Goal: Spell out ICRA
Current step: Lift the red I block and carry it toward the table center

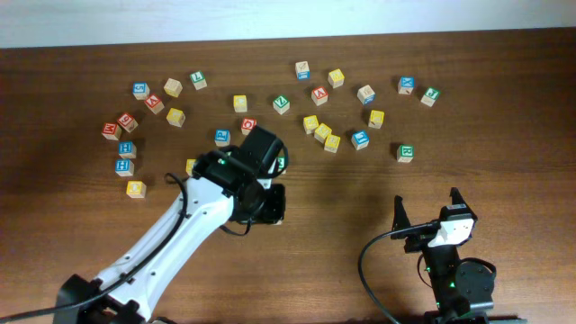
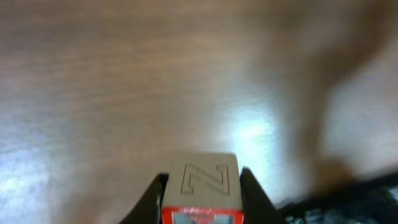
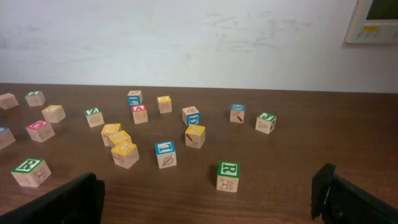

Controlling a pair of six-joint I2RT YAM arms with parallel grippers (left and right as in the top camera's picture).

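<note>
Grippers first, from overhead: the left gripper [image 1: 268, 205] hangs over the middle of the table [image 1: 513, 234], its jaws and any load hidden under its own dark body. The right gripper [image 1: 428, 209] sits near the front right, spread wide around nothing. I count twenty-eight cubes strewn across the far half, two of them partly covered by the left arm [image 1: 171, 238]. A green R cube [image 1: 405, 153] lies alone ahead of the right gripper, well apart from it. Letters on most cubes are too small to read here. In the left wrist view the two fingers [image 2: 146, 202] pinch one red cube [image 2: 202, 180] by its sides. Its wood face, carved with an N, looks up at the camera, and its red face is cut off by the bottom edge, so that letter cannot be read. Only blurred tabletop shows beyond it. In the right wrist view the dark fingers stand far apart at the lower corners, touching nothing. Nineteen cubes show, one cut by the left edge. The R cube is nearest, a second green R [image 3: 28, 172] lies at far left, and a red-topped A cube [image 3: 138, 114] sits further back among five yellow ones whose letters are unclear.
</note>
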